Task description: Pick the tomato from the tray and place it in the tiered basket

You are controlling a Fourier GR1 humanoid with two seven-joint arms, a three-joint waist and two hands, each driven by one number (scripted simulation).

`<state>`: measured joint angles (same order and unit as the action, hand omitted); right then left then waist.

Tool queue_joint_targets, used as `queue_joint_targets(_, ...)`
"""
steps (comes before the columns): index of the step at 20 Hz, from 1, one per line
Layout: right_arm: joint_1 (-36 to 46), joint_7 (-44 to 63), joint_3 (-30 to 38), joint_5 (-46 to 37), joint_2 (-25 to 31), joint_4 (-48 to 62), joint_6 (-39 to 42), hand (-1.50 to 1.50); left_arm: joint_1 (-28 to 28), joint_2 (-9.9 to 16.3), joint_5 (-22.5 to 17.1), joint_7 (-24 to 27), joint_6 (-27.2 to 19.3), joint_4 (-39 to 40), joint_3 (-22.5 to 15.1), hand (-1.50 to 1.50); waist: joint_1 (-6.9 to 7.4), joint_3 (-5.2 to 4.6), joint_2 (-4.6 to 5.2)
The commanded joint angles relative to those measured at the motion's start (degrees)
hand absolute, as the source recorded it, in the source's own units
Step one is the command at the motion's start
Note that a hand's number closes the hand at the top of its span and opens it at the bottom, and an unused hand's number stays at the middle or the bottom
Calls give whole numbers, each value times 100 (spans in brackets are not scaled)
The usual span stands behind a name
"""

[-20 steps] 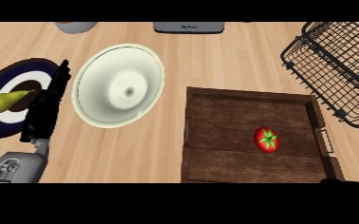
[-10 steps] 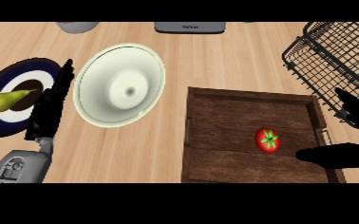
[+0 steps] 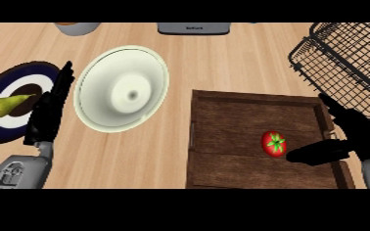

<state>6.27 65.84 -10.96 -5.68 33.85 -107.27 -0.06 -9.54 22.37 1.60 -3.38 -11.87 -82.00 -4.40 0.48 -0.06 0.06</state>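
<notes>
Reaching step: right hand (image 3: 345, 139) spread open at 3 o'clock of tomato (image 3: 274, 143), seemingly untouched; next, closing around it.

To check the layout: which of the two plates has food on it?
The dark blue plate at the left edge, behind the left hand; a yellow-green piece of food lies on it. The cream plate beside it holds nothing.

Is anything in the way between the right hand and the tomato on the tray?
Nothing visible. The right hand is open just right of the tomato, with only bare wood of the tray between them. The tiered basket sits beyond the tray's far right corner.
</notes>
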Motion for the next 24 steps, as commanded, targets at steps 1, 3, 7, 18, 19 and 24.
queue_joint_targets(1, 202, 1223, -328, -246, -259, -116, 46, -150, -146, -93, 64, -157, 27, 25, 10, 0, -38, 0, -8)
queue_joint_targets(3, -96, 977, -464, -417, -346, -54, 11, -150, 104, 7, 22, 56, 111, 51, 154, 0, -38, 1, -9)
queue_joint_targets(7, -226, 939, -530, -703, -316, -327, 149, -150, 92, -109, 31, 39, 185, 100, 194, 0, -65, 1, -12)
queue_joint_targets(18, 89, 921, -719, -1442, -640, 264, 361, -150, 430, -157, 275, -76, 166, -469, 156, 0, -13, 5, -13)
queue_joint_targets(19, 42, 941, -642, -1342, -607, 164, 476, -150, 191, -221, 330, -203, 114, -323, 155, 0, -48, 4, -10)
queue_joint_targets(24, 149, 1459, -1037, -1777, -1188, 165, 340, -150, 159, -259, 276, 34, 272, -101, 220, 0, -43, -1, -7)
